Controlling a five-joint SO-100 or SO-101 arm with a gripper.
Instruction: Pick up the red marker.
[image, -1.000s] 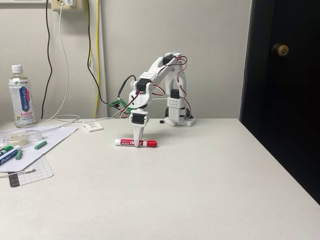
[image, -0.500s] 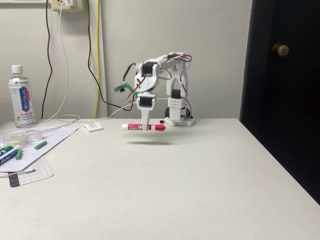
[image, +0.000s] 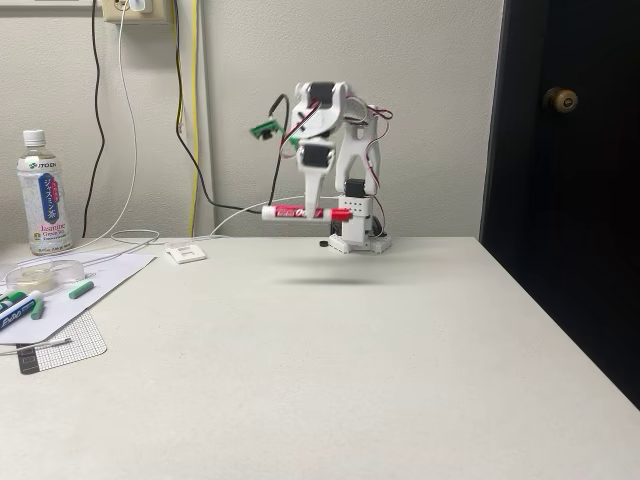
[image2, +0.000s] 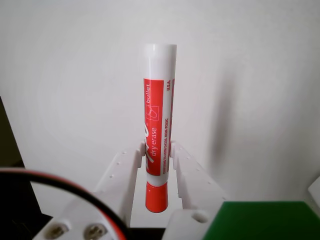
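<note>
Task looks basically done, in my judgement: my gripper (image2: 158, 165) is clamped on the red marker (image2: 158, 131), jaws pinching it from both sides near the cap end (wrist view shows the label squeezed between the two white fingers, white end pointing away, nothing but pale tabletop behind it). In the fixed view the marker (image: 307, 212) hangs level under the gripper (image: 314, 207), well above the table (image: 350, 380) w/ its shadow on the surface below, so it's fully clear. Left to do, as far as I can judge: just keep hold, maybe steady it; no drop-off spot is named in the task. Count, near to far in the fixed view: 1 mesh-patterned card (image: 62, 343) at the front left edge; on a sheet of paper (image: 95, 285) a few other markers/caps (image: 22, 303), green and blue, partly cut off so I can't give a firm no.; 1 clear round dish (image: 44, 273); 1 red marker in the air; 1 small white block (image: 186, 252); 1 arm base (image: 357, 240); 1 bottle (image: 44, 194) by the wall; several cables (image: 190, 110) hanging down; 1 dark door w/ 1 knob (image: 560, 99) at right.
</note>
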